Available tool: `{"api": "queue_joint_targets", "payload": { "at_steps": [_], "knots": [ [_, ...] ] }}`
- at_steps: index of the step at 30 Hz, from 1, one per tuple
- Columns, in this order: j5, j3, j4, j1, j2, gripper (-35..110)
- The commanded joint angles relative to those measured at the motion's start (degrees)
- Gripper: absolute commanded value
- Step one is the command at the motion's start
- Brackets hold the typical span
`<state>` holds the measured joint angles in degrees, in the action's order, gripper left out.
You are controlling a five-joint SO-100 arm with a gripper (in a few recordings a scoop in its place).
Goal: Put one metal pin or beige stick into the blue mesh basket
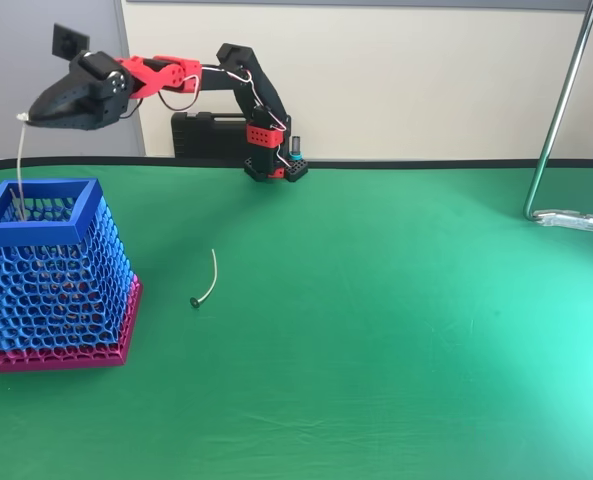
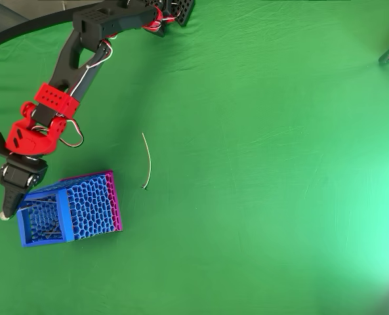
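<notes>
The blue mesh basket (image 1: 38, 232) with its magenta base stands at the left of the green table, also seen from above as the basket (image 2: 82, 203). My black gripper (image 1: 26, 118) hovers just above the basket's far left corner, shut on a thin pale metal pin (image 1: 19, 170). The pin hangs straight down, its lower end inside the basket's rim. In the overhead view the gripper (image 2: 6, 211) sits over the basket's left edge. A second pale pin (image 1: 210, 276), curved and with a small dark head, lies on the table right of the basket, seen from above as the pin (image 2: 147, 164).
The arm's base (image 1: 274, 160) stands at the back edge in front of a black case (image 1: 208, 134). A metal stand pole (image 1: 561, 110) with its clamp rises at the back right. Green cloth (image 1: 406, 340) covers the table's middle and right.
</notes>
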<state>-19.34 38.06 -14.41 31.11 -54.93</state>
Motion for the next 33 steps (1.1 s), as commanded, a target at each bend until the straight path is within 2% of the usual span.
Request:
{"api": "queue_joint_targets", "payload": {
  "at_steps": [1, 10, 15, 24, 28, 33],
  "knots": [
    [0.70, -2.46, 0.97, 0.88, 0.88, 0],
    [0.97, -3.16, 4.13, 0.70, 3.25, 5],
    [1.49, -3.60, 4.83, 0.53, 3.60, 17],
    [1.93, -2.99, 5.98, -0.09, 2.64, 27],
    [2.29, 0.00, 6.33, -0.26, 0.18, 26],
    [4.92, 11.95, 5.45, -1.67, -10.20, 20]
  ]
}}
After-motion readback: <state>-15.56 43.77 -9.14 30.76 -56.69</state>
